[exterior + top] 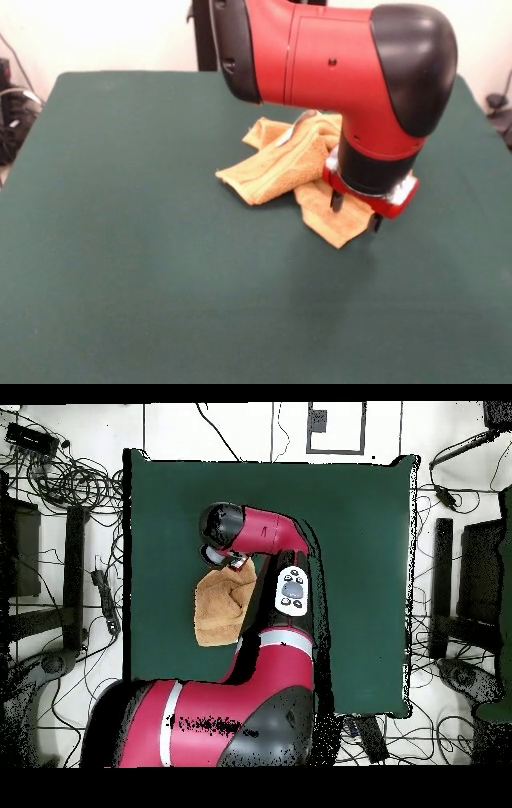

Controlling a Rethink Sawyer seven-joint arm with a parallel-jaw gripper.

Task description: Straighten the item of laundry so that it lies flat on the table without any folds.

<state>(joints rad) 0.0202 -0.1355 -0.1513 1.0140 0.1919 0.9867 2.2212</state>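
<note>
The small golden-orange terry towel [280, 164] lies crumpled on the large table covered in dark green felt-like cloth [144, 264]. In the front view it sits a little toward 1 o'clock from the table's middle. It is not flat: one thick fold with a woven band runs out toward 9 o'clock, and another flap [336, 216] points toward 6 o'clock.

The gripper of the red and black arm [355, 213] hangs low over the 6 o'clock flap, at its 3 o'clock edge. Two short dark fingertips [337, 202] show below the red wrist plate, with a gap between them, so the pincer is spread. One tip is over the cloth, the other just beside the towel's edge over the green felt. Whether the tips touch the towel I cannot tell. Most of the towel lies toward 10 o'clock from the gripper.

In the overhead view the towel [222, 612] shows at 9 o'clock of the arm.
</note>
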